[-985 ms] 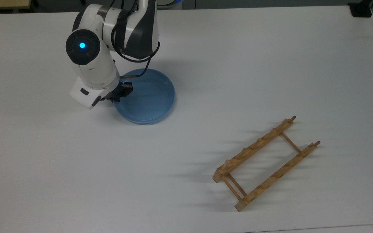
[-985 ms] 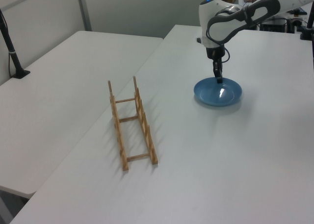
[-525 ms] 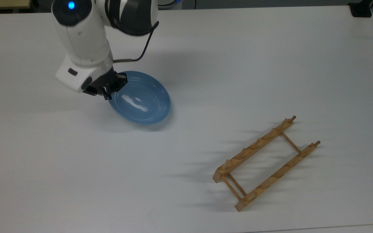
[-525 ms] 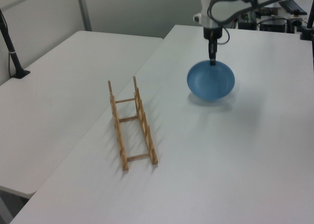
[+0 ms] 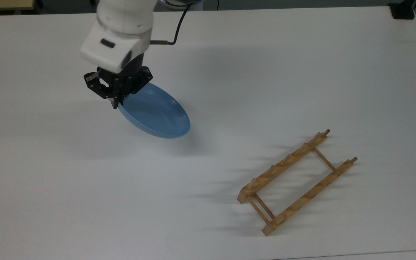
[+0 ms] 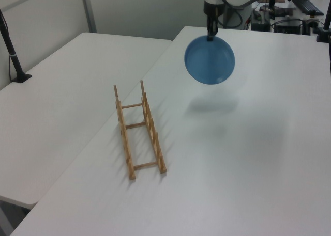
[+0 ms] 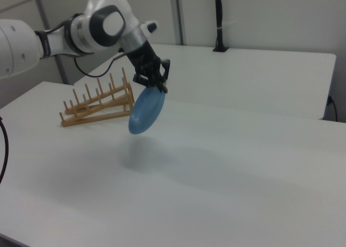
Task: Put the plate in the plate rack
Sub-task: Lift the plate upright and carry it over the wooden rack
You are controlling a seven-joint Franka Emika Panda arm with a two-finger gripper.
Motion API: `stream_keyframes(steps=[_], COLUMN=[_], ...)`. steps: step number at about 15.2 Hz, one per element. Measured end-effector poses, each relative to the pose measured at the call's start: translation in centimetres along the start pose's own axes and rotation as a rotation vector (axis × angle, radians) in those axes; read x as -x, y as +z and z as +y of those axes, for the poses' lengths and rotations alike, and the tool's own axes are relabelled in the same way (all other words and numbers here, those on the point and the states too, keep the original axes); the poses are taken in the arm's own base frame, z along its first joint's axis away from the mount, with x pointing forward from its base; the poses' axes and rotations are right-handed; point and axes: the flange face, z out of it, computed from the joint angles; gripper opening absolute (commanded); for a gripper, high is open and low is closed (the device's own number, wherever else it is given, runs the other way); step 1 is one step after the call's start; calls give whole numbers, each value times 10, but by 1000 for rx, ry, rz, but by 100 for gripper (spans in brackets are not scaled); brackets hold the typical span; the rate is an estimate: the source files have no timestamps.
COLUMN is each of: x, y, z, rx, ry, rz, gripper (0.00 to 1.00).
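My gripper (image 5: pixel 116 103) (image 6: pixel 211 36) (image 7: pixel 161 86) is shut on the rim of the light-blue plate (image 5: pixel 155 112) (image 6: pixel 209 60) (image 7: pixel 146 112). The plate hangs clear of the white table, tilted close to upright, its rim edge pinched at the top and its shadow on the table below. The wooden plate rack (image 5: pixel 294 182) (image 6: pixel 138 130) (image 7: pixel 100 104) lies flat on the table, well apart from the plate: toward the top view's lower right, and in the left view's left half. Nothing sits in the rack.
A white table (image 5: pixel 229 90) carries everything. A second white table (image 6: pixel 62 91) stands beside it, across a narrow gap. A black post (image 6: pixel 10 45) (image 7: pixel 219 20) is clamped on that second table. Desks with equipment (image 6: pixel 289 14) stand beyond the far edge.
The plate has gone from lying flat on the table to hanging in the air. The gripper lifted it by the rim and turned, so the plate swung close to upright.
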Motion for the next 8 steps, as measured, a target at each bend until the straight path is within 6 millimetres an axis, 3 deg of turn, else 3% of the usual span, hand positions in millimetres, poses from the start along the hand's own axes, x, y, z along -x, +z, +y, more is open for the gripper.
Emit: stream_keyframes(steps=[5,8], x=[-22,-36], y=[-43,-67], z=[-1,-16], rx=[233,313], ry=[-261,-315], rz=[62,109], gripper=[0,0])
